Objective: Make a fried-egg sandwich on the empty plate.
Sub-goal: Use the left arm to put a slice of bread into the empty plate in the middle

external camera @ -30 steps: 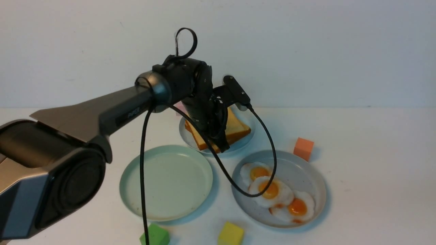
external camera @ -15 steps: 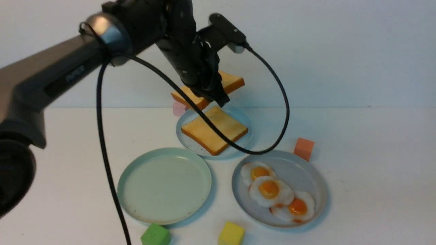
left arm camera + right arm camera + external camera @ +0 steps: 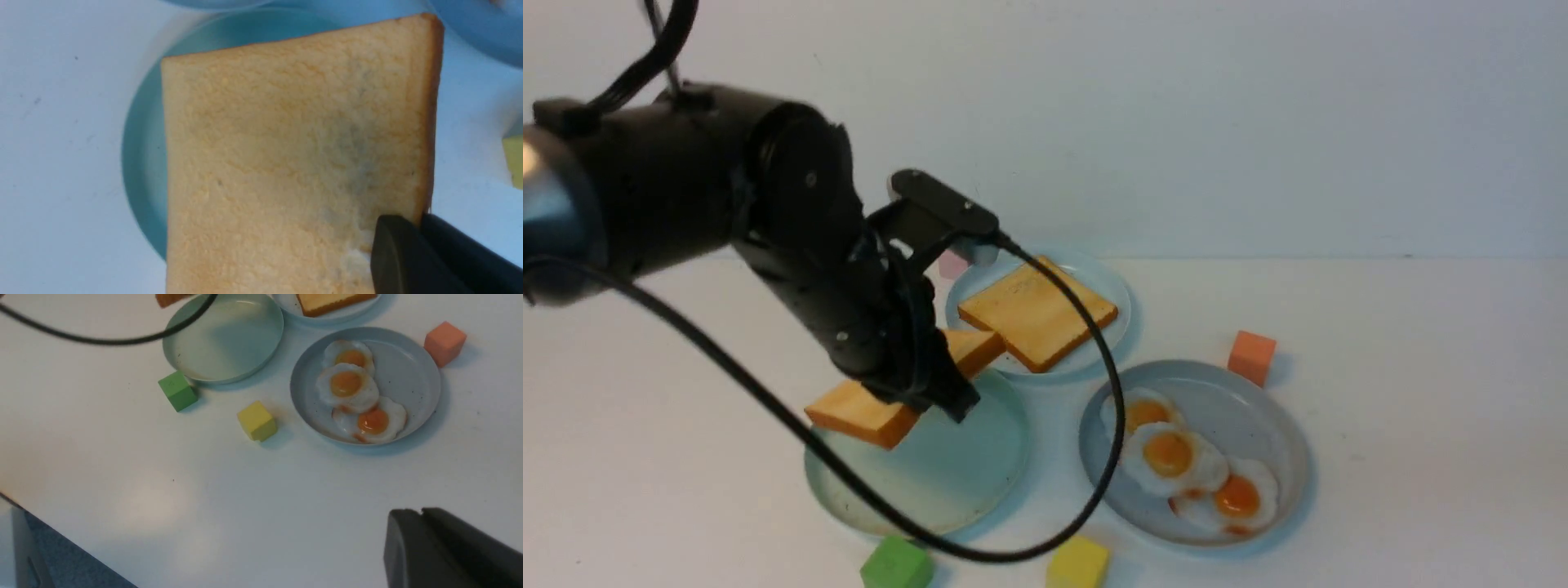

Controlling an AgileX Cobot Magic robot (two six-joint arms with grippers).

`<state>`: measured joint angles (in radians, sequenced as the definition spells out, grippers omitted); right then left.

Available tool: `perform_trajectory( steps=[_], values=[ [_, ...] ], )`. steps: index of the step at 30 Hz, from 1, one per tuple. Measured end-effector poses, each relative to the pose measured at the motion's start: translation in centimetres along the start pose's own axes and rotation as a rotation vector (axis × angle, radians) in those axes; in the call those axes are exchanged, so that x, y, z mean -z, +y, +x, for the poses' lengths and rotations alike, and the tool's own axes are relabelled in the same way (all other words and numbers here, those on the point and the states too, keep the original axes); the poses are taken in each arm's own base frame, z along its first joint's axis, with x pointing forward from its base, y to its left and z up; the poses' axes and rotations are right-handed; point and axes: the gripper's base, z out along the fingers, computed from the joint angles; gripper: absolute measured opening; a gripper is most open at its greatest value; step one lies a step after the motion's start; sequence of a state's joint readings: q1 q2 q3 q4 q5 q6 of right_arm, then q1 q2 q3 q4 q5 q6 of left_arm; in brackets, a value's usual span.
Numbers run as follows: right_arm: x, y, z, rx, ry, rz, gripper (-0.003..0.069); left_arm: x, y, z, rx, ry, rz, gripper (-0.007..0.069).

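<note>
The left gripper (image 3: 947,400) clamps the edge of a thick, square, spongy golden toast slice (image 3: 862,412), tilted over the round, low-rimmed mint plate (image 3: 980,478). Beyond that plate a second slice (image 3: 1037,314) lies flat. The right gripper (image 3: 425,539) is nearly shut.

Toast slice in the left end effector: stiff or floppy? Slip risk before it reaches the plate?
Probably stiff: the toast slice, pinched by the left end effector near one edge, juts out flat without drooping. Likely light and spongy: the wrist view shows a pale dent at the grip. It tilts over the mint-green plate, so it might pivot.
</note>
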<state>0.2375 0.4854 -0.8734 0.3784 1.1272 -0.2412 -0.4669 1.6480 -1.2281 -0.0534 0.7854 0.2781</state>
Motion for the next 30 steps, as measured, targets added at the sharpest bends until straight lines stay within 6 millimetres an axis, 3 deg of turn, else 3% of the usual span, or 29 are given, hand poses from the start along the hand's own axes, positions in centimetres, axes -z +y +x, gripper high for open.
perform_trajectory(
  steps=[6, 18, 24, 30],
  values=[
    [0.0, -0.1, -0.4, -0.002, -0.044, 0.006, 0.0074, -2.7, 0.1, 1.4, -0.041, -0.007, -0.041, 0.0006],
    [0.0, 0.2, -0.6, -0.016, -0.063, -0.018, 0.0083, -3.2, 0.0, 1.1, -0.087, -0.043, -0.035, 0.0008],
    [0.0, 0.3, -0.5, -0.02, -0.053, -0.029, 0.0087, -4.1, 0.2, 1.4, -0.118, -0.013, -0.048, 0.0083],
    [0.0, 0.4, -0.2, -0.021, -0.025, -0.041, 0.0087, -4.2, 0.2, 1.4, -0.122, -0.008, -0.05, 0.024]
  ],
)
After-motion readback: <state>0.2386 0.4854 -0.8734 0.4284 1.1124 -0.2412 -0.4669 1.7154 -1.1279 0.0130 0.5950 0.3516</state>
